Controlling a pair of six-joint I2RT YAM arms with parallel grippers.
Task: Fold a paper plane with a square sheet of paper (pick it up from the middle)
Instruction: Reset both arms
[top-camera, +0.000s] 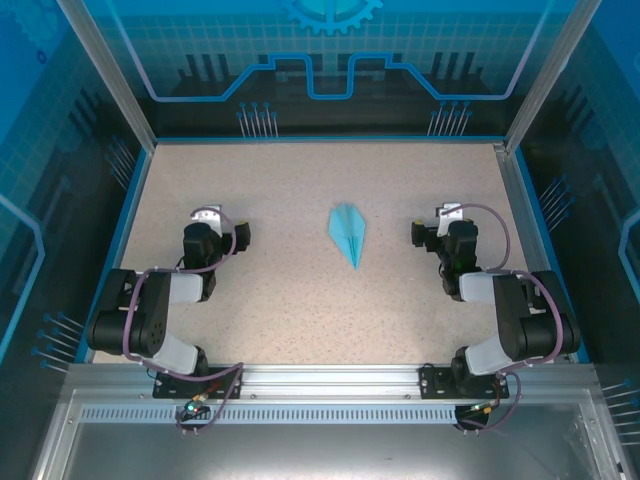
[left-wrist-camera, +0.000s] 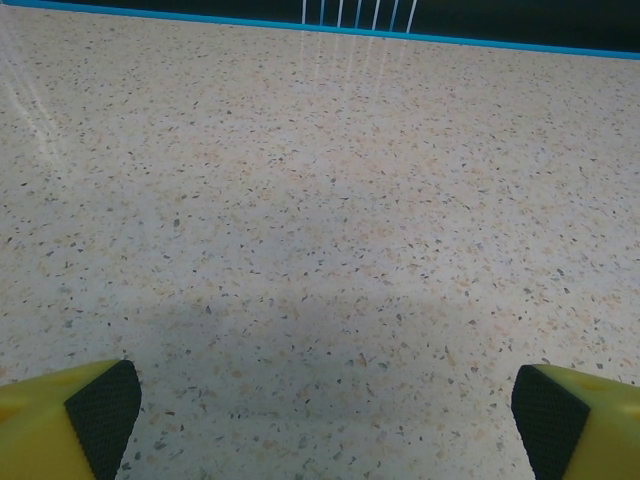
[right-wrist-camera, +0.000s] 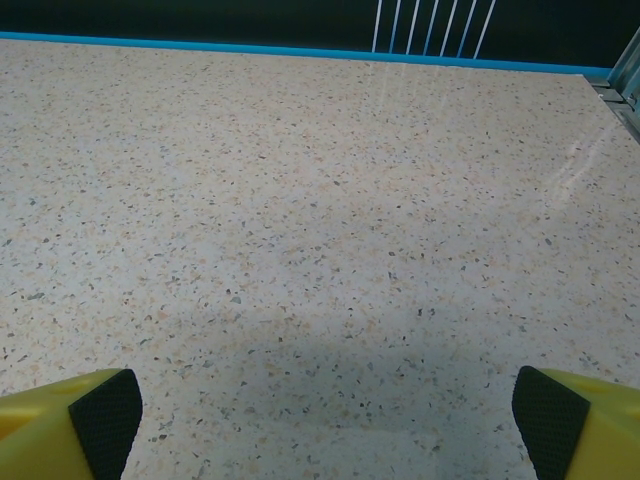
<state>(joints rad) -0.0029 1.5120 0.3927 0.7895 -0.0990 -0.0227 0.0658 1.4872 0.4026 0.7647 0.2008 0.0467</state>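
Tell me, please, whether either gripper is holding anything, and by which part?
Nothing is held: left gripper and right gripper are open; the paper plane lies free between them.

A speckled beige tabletop (top-camera: 300, 320) edged by a blue border (top-camera: 320, 138), with what look like thin rods (top-camera: 255, 118) behind.
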